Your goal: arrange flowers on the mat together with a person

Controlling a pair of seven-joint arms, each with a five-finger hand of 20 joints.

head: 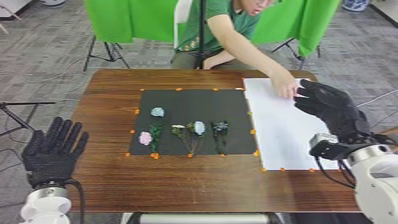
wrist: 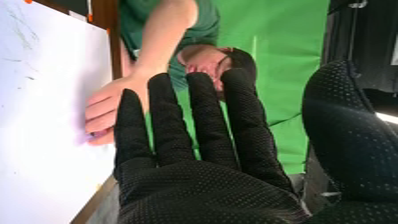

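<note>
Several flowers (head: 197, 128) lie on the black mat (head: 187, 100), between the counter's (head: 187, 187) left edge and its middle. A pale blue one (head: 157, 112) is nearest the far edge; a pink one (head: 145, 138) lies nearer the left edge, beside a green stem (head: 155, 135), and a dark one (head: 220, 126) is nearest the right edge. Beside the mat, towards the right edge, is a white sheet (head: 275, 140). A person's hand (head: 284, 86) is at the sheet near the counter's far right corner, with something purplish at its fingertips, too small to make out. Just beside it, the right hand (head: 330, 102) is open and empty, fingers straight. The left hand (head: 49, 157) is at the left edge, open, fingers spread towards the far edge.
</note>
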